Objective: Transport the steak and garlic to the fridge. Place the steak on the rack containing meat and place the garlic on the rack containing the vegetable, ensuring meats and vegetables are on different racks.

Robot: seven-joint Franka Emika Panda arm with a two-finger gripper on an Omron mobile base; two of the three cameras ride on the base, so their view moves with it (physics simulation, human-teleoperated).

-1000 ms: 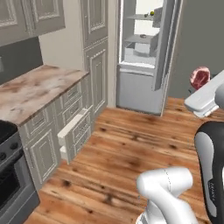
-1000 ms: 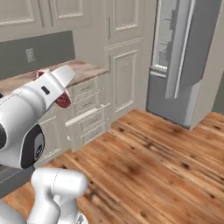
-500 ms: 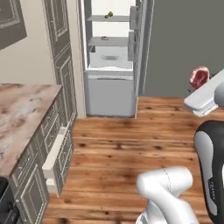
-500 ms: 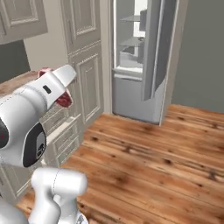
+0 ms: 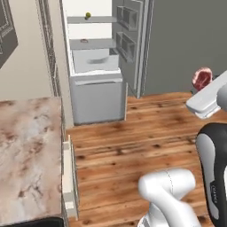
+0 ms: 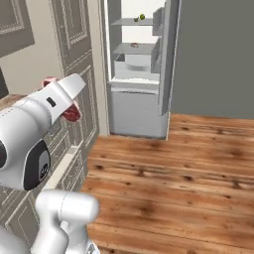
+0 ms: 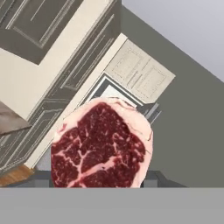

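One steak [image 7: 101, 144] is apparently gripped by the jaws; the fridge [image 5: 95, 62] is now faced squarely after base turning, so delivery is nearer.

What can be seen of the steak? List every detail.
The steak is a flat, rounded slab of raw dark red meat, marbled with thin white fat and edged by a pale pink rim. It is held up in the air at the end of the robot's arm, well above the wooden floor. The hand view shows its broad face close up; its lower edge is hidden behind the grey band across the bottom of that picture. It has not reached the open fridge.
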